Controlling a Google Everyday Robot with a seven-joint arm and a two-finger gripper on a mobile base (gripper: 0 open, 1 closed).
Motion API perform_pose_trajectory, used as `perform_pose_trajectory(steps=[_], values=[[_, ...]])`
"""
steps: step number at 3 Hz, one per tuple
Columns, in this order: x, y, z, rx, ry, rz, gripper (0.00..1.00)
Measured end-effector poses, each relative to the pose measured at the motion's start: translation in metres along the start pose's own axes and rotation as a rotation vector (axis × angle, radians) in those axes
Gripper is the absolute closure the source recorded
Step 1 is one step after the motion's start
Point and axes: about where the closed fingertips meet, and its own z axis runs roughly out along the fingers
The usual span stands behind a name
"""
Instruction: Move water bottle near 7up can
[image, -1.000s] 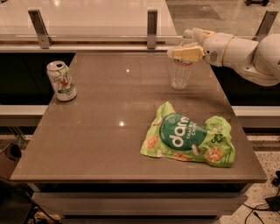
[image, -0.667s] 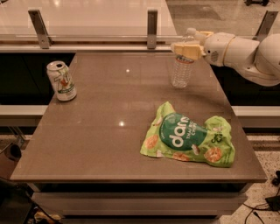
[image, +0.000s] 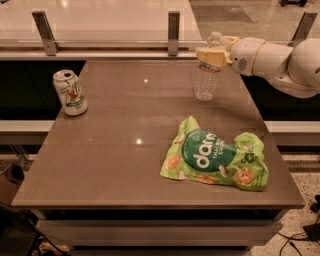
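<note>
Water bottle (image: 206, 82) is standing upright on the bench (image: 125, 150), cap pointing straight up, well apart from the 7up can (image: 70, 93); pincer (image: 215, 54) is gripping its upper body.

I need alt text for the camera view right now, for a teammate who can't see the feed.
The robot's hand is at the top of the water bottle, which stands upright near the far right corner of the table. The 7up can stands well apart from it at the left edge, and a green snack bag lies front right.

cream claw (image: 214, 56) on clear water bottle (image: 206, 84) | white-green 7up can (image: 70, 93) | green bag (image: 216, 159)
</note>
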Motion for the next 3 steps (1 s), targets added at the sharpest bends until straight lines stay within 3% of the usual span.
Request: perform_pose_trajectory(steps=[1,2,3], values=[[0.000,0.002,0.002,-0.004,-0.001,0.000,1.00],[-0.002,0.002,0.004,-0.005,-0.007,0.000,1.00],[-0.022,0.008,0.007,-0.002,-0.038,-0.026,1.00]])
